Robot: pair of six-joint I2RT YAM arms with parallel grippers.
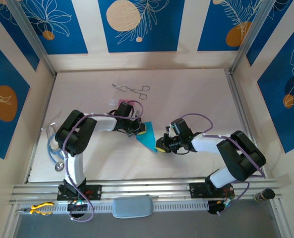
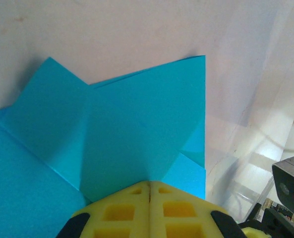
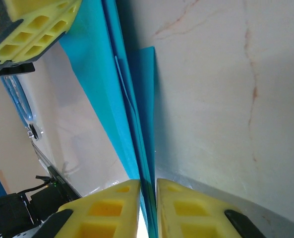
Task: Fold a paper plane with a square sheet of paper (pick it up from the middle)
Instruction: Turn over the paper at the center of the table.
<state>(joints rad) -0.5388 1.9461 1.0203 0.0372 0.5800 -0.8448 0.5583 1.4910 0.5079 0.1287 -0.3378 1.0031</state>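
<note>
Top external view, partly folded cyan paper sheet (image 1: 147, 138) held at mid-worktop (image 1: 196, 99) between two robot arms, left hand (image 1: 140, 130) pinched shut on one end, right hand (image 1: 161, 147) closing on the opposite folded edge.

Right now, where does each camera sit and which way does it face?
Top external: above and behind the bases, looking down on the table; both arms show, left gripper and right gripper meeting at the blue paper.
Left wrist: on the left arm, looking past its shut fingers onto the folded paper.
Right wrist: on the right arm, looking along the paper edge between its fingers.
Shared: the paper in all three; the left gripper in top and right wrist.
</note>
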